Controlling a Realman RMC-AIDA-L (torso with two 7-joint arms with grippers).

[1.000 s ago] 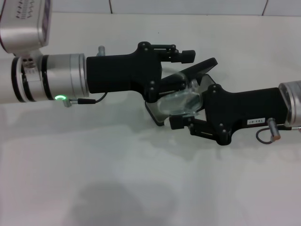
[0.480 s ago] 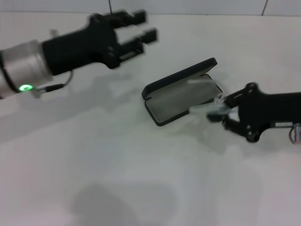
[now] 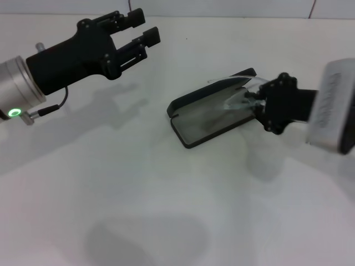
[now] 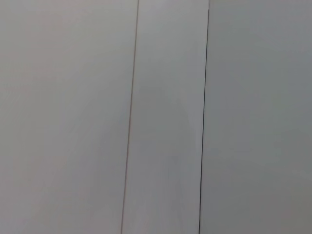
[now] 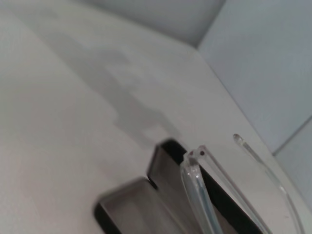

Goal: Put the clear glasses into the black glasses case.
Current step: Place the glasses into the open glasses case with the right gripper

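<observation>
One pair of clear glasses — light, slick and fragile, best pinched at the frame's end — hangs tilted over the open black glasses case, clenched in the right gripper, while the left gripper hovers well apart, jaws spread.

No text, label or number can be read anywhere here

A plain test bench in a lab-like room: a bare white table runs edge to edge, backed along its far edge by a pale tiled wall with thin dark seams. No household or shop furnishings show.
</observation>
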